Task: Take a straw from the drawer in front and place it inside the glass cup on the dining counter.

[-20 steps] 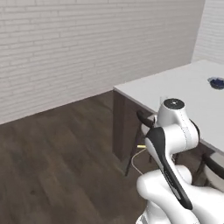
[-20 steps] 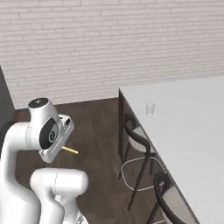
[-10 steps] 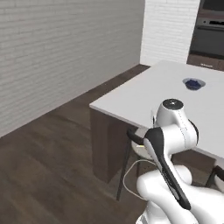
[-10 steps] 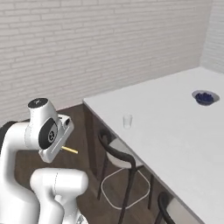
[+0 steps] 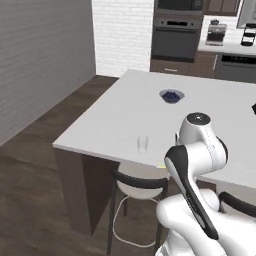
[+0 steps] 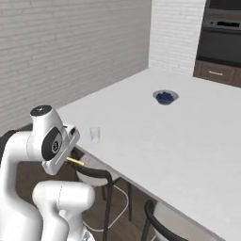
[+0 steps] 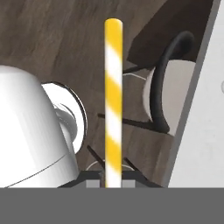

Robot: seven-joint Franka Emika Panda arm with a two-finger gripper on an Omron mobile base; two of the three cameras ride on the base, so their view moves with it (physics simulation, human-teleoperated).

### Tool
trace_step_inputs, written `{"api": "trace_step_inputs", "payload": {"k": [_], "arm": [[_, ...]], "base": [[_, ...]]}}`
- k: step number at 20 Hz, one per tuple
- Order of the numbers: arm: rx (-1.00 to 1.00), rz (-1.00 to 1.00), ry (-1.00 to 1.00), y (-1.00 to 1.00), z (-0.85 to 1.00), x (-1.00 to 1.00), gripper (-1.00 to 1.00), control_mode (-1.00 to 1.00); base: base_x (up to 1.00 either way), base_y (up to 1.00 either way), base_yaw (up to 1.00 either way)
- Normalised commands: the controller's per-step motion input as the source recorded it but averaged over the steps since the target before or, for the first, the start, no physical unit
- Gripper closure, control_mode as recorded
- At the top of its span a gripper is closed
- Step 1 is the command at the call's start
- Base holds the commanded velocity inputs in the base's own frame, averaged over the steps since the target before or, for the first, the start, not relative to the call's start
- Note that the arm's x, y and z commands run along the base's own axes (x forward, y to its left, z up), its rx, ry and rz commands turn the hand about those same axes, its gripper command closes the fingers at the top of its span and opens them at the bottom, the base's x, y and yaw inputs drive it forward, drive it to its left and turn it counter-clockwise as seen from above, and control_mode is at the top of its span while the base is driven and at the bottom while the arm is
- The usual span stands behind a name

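The claw (image 7: pixel 112 180) is closed on the straw (image 7: pixel 113 100), which stands straight out from between the two dark finger tips, toward 12 o'clock in the hand view. Seen from the right base camera, a short yellow end of the straw (image 6: pixel 74 161) sticks out under the wrist, just outside the edge of the desk (image 6: pixel 155 141).

The glass cup (image 6: pixel 95 134) stands upright on the dining counter, near the corner and just inside the edge that faces the robot. From the left base camera the same cup (image 5: pixel 143 143) sits between 8 and 9 o'clock from the arm's upper joint.

The main risk, as a judgement, is the lift. The straw is held low, only a little above the level of the desk top, so if the arm rises too little near the edge, the long free end may hit the desk rim and turn or slip in the grip. The cup is small and light, so a straw that comes down off-centre may push it over or off the near edge.

A chair (image 5: pixel 138 182) with a dark curved back is tucked under the desk just below the cup and may block a low approach. A blue bowl (image 6: pixel 164 97) lies farther in, well apart from the cup.
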Motion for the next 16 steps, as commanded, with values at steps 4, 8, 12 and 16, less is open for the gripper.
{"api": "trace_step_inputs", "payload": {"k": [4, 8, 12, 16], "arm": [[0.00, 0.00, 0.00, 0.00, 0.00, 0.00, 1.00, 1.00], [0.00, 0.00, 0.00, 0.00, 0.00, 0.00, 1.00, 1.00], [0.04, -0.08, 0.00, 0.00, 0.00, 0.20, 1.00, -1.00], [0.12, -0.05, 0.00, -0.07, 0.00, 0.66, 1.00, -1.00]], "base": [[0.72, 0.04, -0.35], [0.52, 0.01, -0.24], [0.15, 0.00, -0.09], [0.00, 0.00, 0.00]]}}
